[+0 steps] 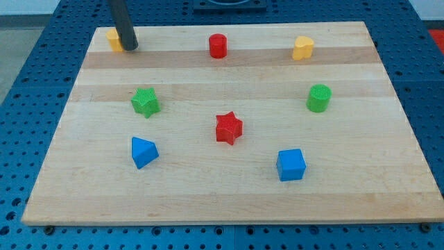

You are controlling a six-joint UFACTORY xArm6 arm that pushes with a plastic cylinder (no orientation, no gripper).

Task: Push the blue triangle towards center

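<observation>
A pale wooden board (229, 201) on blue perforated table (28, 42)

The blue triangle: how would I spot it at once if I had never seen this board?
Start at the wooden board and go to its lower left part. The blue triangle lies there, below the green star and left of the red star. The only other blue piece, the blue cube, is square and sits lower right.

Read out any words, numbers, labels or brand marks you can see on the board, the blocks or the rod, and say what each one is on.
None: no text can be read anywhere.
The wooden board, the blue triangle, the red star and the other blocks carry no markings.
My tip, beside the yellow block at the view's top left, is plain dark.
</observation>
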